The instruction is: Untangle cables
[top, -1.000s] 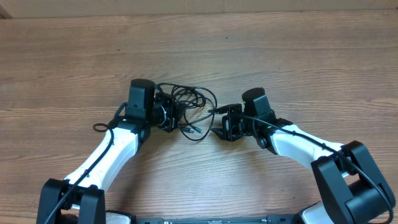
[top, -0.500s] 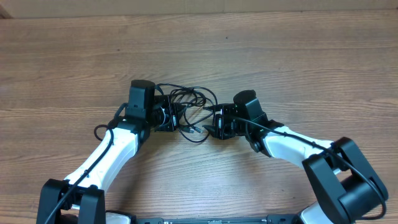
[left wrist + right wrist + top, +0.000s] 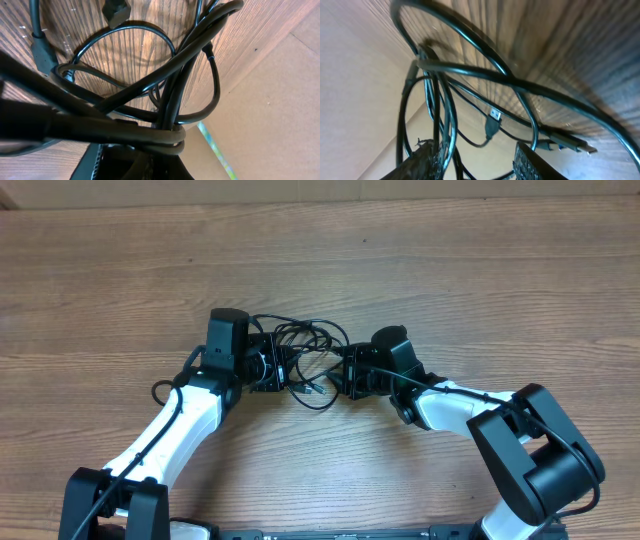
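The cables (image 3: 310, 340) are a tangle of thin black loops on the wood table between my two grippers. My left gripper (image 3: 278, 368) is at the tangle's left side and shut on several strands. In the left wrist view those strands (image 3: 150, 132) cross right over the jaws, and two plug ends (image 3: 116, 12) lie on the wood. My right gripper (image 3: 342, 372) is open at the tangle's right edge. In the right wrist view it (image 3: 475, 165) has loops hanging between its fingers (image 3: 424, 161), and a small plug (image 3: 493, 122) dangles just beyond them.
The wooden table (image 3: 450, 270) spreads all round the tangle. A loose plug end (image 3: 312, 390) lies just in front of the tangle. Each arm's own thicker black cable (image 3: 165, 385) runs along it.
My right gripper has moved slightly left and down at the tangle's right edge, and now has loops between its open fingers. The left gripper and its hold have not changed.
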You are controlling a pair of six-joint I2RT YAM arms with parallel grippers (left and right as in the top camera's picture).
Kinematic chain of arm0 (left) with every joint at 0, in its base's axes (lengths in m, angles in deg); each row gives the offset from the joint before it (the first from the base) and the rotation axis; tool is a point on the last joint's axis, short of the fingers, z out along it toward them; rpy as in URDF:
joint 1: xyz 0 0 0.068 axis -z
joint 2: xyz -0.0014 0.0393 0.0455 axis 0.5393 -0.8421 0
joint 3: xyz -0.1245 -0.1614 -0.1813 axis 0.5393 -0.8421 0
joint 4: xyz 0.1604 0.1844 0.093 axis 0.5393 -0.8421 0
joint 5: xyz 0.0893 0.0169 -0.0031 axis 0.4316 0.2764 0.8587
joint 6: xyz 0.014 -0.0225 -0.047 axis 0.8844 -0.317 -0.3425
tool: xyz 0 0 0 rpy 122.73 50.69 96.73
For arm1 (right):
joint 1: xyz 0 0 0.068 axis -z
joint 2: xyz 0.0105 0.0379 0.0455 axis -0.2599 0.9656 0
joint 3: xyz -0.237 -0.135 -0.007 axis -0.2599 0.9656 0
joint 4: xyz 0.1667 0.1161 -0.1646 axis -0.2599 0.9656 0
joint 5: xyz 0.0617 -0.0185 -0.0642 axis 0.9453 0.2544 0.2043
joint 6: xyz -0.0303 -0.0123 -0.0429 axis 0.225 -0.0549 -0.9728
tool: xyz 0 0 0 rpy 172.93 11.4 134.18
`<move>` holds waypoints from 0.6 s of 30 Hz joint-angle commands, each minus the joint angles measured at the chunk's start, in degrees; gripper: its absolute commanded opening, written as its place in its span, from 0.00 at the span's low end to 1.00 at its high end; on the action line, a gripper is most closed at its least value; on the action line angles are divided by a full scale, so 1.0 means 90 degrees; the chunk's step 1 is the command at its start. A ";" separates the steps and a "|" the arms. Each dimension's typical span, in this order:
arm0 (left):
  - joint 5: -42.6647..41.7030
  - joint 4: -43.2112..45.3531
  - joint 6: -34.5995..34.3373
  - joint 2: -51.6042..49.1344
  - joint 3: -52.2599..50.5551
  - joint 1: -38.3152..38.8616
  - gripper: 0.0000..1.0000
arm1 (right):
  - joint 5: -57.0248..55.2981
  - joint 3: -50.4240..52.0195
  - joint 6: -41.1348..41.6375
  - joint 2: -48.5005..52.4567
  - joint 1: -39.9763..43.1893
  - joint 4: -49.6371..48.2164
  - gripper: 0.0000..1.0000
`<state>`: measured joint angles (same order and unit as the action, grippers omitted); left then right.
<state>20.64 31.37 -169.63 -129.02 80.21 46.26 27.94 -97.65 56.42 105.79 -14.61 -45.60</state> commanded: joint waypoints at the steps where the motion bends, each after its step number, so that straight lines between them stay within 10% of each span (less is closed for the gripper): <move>1: -0.0308 0.0005 -0.0134 0.0097 0.0036 -0.0012 0.04 | -0.0340 -0.0160 0.0838 0.0073 -0.0032 -0.0061 0.45; 18: -0.0964 -0.0024 -0.0126 0.0097 0.0036 -0.0005 0.04 | -0.0588 -0.0510 0.0879 0.0588 -0.0202 -0.0068 0.25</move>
<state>14.13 31.23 -170.02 -129.02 80.21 46.24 23.59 -101.02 56.40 109.93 -16.16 -45.97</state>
